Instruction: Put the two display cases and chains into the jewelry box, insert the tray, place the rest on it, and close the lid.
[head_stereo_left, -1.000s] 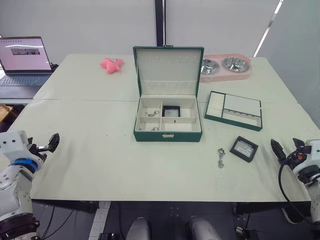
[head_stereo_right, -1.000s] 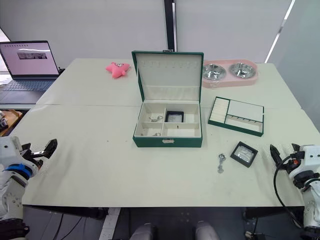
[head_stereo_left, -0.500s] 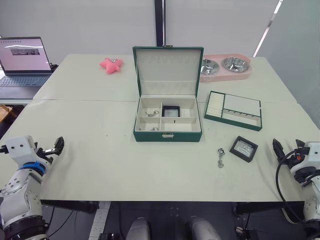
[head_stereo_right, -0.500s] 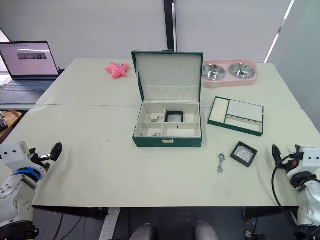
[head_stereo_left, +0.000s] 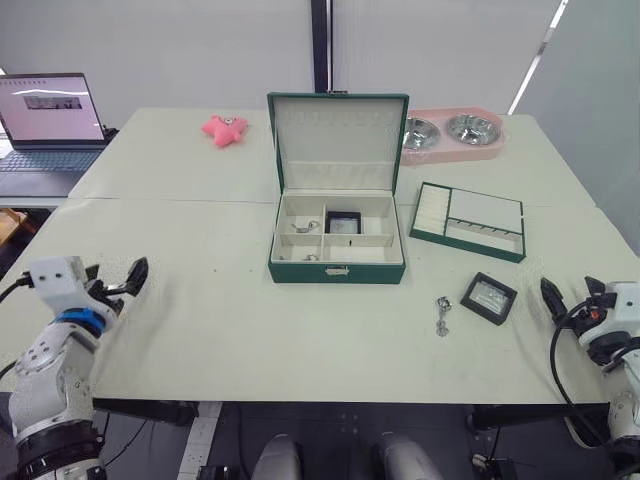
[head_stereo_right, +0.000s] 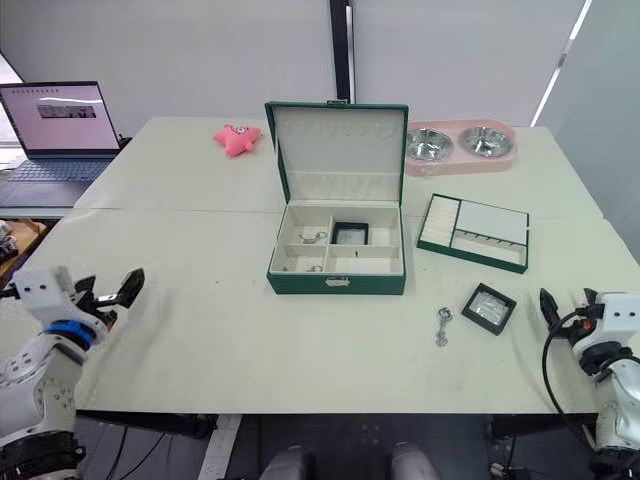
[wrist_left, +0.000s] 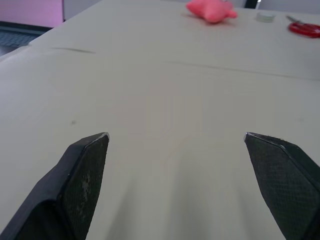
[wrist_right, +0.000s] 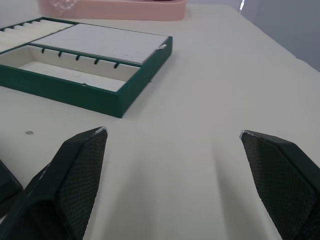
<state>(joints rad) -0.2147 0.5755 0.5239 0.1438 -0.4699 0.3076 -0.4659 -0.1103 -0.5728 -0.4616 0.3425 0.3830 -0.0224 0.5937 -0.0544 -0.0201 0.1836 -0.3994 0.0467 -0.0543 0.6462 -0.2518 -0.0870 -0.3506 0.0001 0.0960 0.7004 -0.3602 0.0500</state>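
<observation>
Both hands spread and empty, left hand (head_stereo_left: 128, 278) and right hand (head_stereo_left: 568, 296) at table (head_stereo_left: 200, 330) edges, jewelry box (head_stereo_left: 337, 235) well apart.

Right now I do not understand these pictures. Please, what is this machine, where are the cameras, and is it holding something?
It is a humanoid robot with two arms. Two pictures come from its head, two from its wrists. The left gripper and right gripper are open and hold nothing. On the table lie an open green jewelry box with one display case inside, a second display case, a chain and a tray. Farther away are a laptop, a pink toy and pet bowls.
</observation>
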